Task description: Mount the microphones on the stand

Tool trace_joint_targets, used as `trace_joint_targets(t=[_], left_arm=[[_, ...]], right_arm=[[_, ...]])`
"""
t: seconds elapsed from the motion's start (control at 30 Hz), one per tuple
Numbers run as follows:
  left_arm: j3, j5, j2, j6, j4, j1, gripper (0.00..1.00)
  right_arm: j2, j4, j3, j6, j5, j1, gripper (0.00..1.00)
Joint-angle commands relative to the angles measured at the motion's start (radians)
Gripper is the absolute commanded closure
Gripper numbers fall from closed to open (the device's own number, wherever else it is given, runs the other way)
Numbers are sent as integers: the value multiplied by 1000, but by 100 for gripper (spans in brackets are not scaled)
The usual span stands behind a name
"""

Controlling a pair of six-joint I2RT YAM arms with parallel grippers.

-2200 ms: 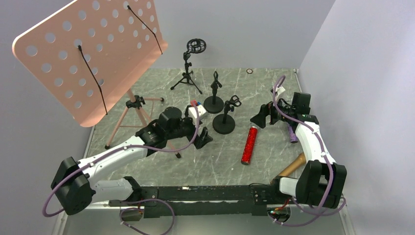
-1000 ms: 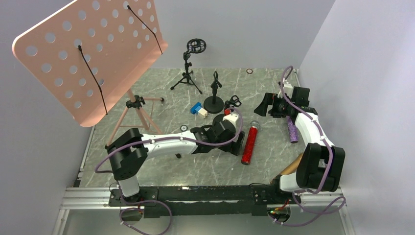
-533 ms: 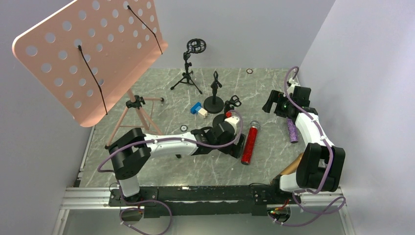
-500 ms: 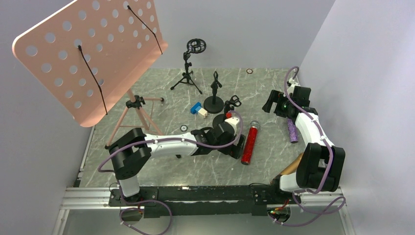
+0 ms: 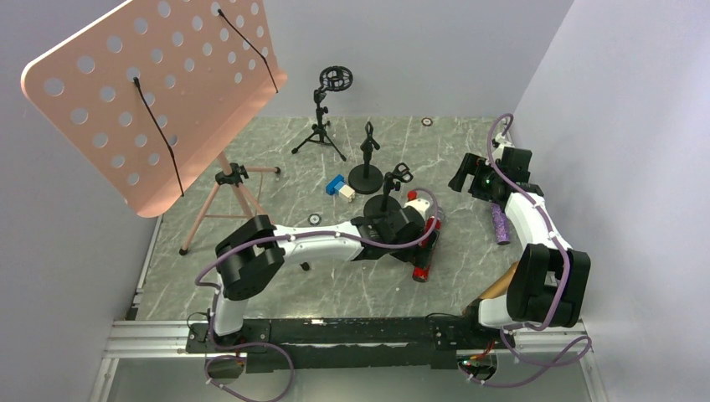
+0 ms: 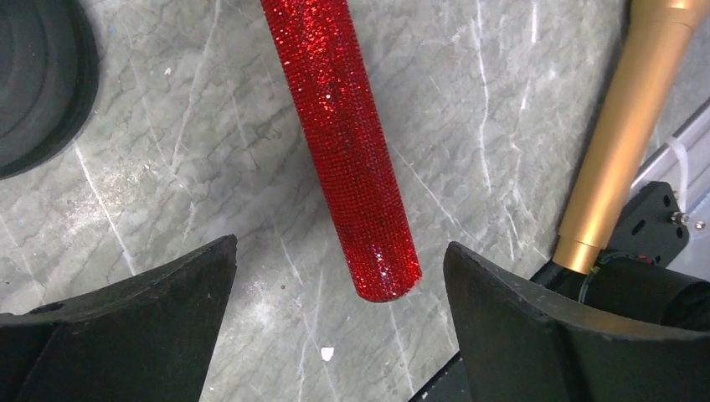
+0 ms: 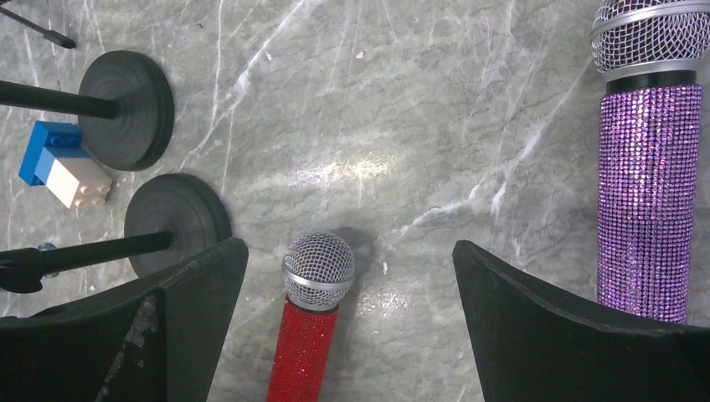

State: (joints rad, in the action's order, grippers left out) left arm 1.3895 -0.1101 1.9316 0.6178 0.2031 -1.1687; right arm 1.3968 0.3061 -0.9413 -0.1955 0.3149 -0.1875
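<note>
The grey marble desk (image 5: 452, 155) carries a pink perforated music stand (image 5: 151, 92) at the left and two round-based stands (image 7: 126, 105) near the middle. The left end effector (image 6: 339, 260) hangs spread wide over the butt end of the red glitter microphone (image 6: 347, 142), a finger on each side, not pinching it. The right end effector (image 7: 350, 251) is spread too, holding nothing, with the purple microphone (image 7: 645, 193) lying beside it. The gold microphone (image 6: 615, 126) lies flat at the near right.

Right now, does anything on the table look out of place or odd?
Yes: a blue and white toy brick lies beside a round-based stand, unrelated to this job. The gold microphone lies at the near edge, one end hidden behind the right arm. Nothing looks spilled or broken.
</note>
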Motion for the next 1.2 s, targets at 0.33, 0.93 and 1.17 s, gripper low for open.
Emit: trace_joint_targets(t=[0.33, 0.93, 1.17], left_arm=[[293, -92, 195, 20, 223, -53, 9], [493, -96, 377, -26, 391, -59, 49], [323, -120, 228, -82, 254, -58, 91]], right_arm=[[-10, -29, -16, -25, -3, -3, 0], [-20, -29, -14, -27, 2, -2, 0], [-21, -24, -19, -10, 18, -2, 0]])
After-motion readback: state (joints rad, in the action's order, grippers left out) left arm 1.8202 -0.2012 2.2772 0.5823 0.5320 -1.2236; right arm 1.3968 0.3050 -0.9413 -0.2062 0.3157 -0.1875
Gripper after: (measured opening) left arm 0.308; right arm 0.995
